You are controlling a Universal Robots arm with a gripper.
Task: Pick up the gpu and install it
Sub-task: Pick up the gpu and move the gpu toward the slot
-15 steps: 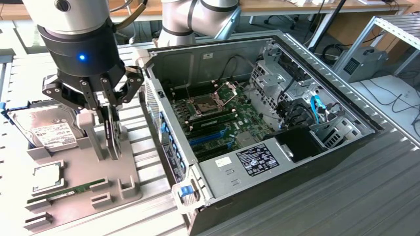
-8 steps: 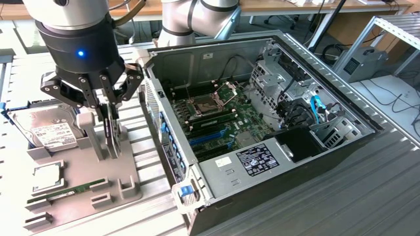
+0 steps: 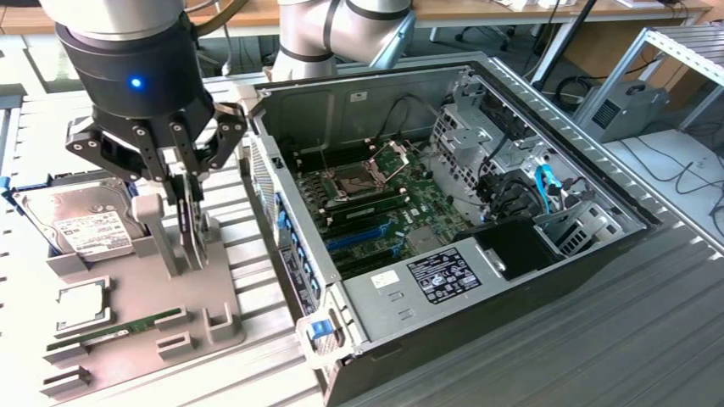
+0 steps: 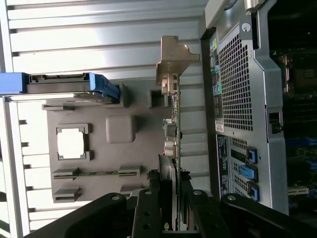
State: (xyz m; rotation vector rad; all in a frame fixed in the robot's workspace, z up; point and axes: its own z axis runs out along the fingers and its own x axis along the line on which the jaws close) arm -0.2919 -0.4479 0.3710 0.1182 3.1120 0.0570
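**Exterior and wrist views of the pick-up station.** The gripper (image 3: 185,185) (image 4: 172,210) is being shown closed on the gpu (image 3: 193,231) (image 4: 174,116). The gpu is being held upright by the gripper above the grey fixture tray (image 3: 147,297) (image 4: 119,153), just beside the open computer case (image 3: 339,292) (image 4: 237,74).

In the exterior view most of the card's face is being hidden by the gripper's linkage, and only a dark sliver is being left visible. In the wrist view the card is being seen edge-on. Its silvery bracket (image 4: 173,54) is lying at the end far from the gripper, and its near end is being covered by the gripper body.

The card is being clamped. It is being held clear of the tray.

Being carried on the tray, well apart from the gripper:

- a hard drive (image 3: 85,225) (image 4: 64,83)
- a square processor (image 3: 80,307) (image 4: 72,143)
- a narrow green memory stick (image 3: 114,332) (image 4: 96,173)

The tray's edge towards the exterior view's left is being shown. Inside the case, the motherboard (image 3: 374,203) is being partly screened by cables and drive cages.
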